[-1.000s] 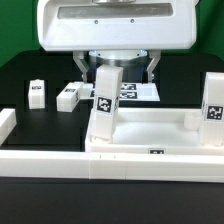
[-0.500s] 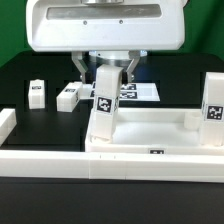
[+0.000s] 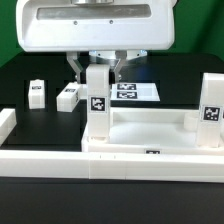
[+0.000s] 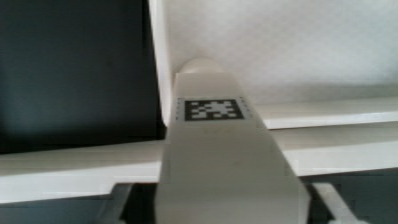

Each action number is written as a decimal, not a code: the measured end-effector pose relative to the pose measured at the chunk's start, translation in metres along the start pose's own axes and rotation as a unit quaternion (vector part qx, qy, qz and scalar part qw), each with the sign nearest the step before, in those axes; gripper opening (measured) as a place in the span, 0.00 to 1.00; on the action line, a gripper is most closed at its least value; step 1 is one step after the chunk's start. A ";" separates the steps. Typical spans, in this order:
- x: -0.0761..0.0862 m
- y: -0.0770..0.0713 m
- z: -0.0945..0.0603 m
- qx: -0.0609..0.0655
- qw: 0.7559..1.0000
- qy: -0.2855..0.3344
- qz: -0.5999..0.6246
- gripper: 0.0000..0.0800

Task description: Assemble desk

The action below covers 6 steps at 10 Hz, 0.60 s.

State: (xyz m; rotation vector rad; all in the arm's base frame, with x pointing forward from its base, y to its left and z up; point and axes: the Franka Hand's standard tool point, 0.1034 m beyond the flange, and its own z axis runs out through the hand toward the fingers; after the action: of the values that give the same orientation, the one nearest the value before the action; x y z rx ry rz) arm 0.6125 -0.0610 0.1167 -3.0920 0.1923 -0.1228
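Observation:
The white tray-like tabletop (image 3: pixel 150 130) lies behind the front wall. My gripper (image 3: pixel 97 72) is shut on a white square leg (image 3: pixel 97 100), which stands upright at the tabletop's corner on the exterior view's left, its tag facing the camera. A second leg (image 3: pixel 211 112) stands in the corner on the exterior view's right. Two loose legs (image 3: pixel 37 93) (image 3: pixel 68 96) lie on the black table further left. In the wrist view the held leg (image 4: pixel 221 150) fills the middle between the fingers (image 4: pixel 128 198), over the tabletop (image 4: pixel 285 50). The leg's lower end is visible.
The long white border wall (image 3: pixel 50 160) runs along the front, with a short upturned end (image 3: pixel 5 122) at the exterior view's left. The marker board (image 3: pixel 132 91) lies flat behind the tabletop. Black table surrounds the parts.
The gripper has shifted towards the exterior view's left with the leg. The leg, leaning before, now stands upright at the tabletop's corner.

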 end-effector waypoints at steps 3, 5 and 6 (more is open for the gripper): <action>0.000 -0.001 0.000 0.001 0.997 0.000 0.075 0.36; 0.000 -0.001 0.001 0.007 0.990 0.000 0.143 0.36; 0.000 0.002 0.001 0.018 0.979 0.001 0.205 0.36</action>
State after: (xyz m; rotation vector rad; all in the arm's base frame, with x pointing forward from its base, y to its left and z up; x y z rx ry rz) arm 0.6122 -0.0628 0.1159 -2.9386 0.8058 -0.1111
